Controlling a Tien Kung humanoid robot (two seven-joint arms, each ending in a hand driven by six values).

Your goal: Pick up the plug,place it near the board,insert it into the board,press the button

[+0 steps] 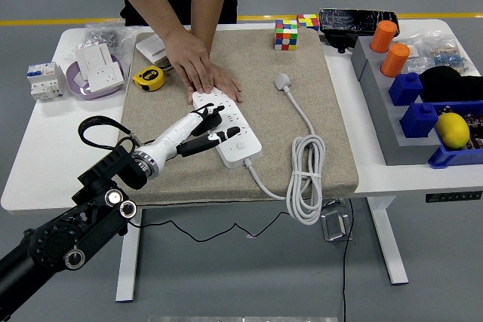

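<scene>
Plug (282, 80) and cable lay untouched on the mat (332, 148), well to the right of the strip (226, 127), so pickup, placing and insertion all appeared undone. The plug's cord ran down the mat to a loose coil (304, 182) right of the strip's near end and on into the strip itself. The left hand (204, 131) reached over the strip from its left, fingers (228, 135) stretched out along its top and holding nothing, as if already going for the button; whether a fingertip touched the strip could not be told. A person's hand (200, 67) at the strip's far end lay flat on it, pinning it down. No right arm showed.

Counted: one strip, one plug, one coil. Beyond the strip stood two puzzle cubes (285, 34). To its left sat one tape measure (149, 78), one bowl (92, 81) holding a white socket, and one breaker (44, 81). Far right of the strip, a grey rack (392, 141) carried two orange cylinders (394, 59) and two blue blocks (405, 87), with one lemon (452, 130) in a blue bin.
</scene>
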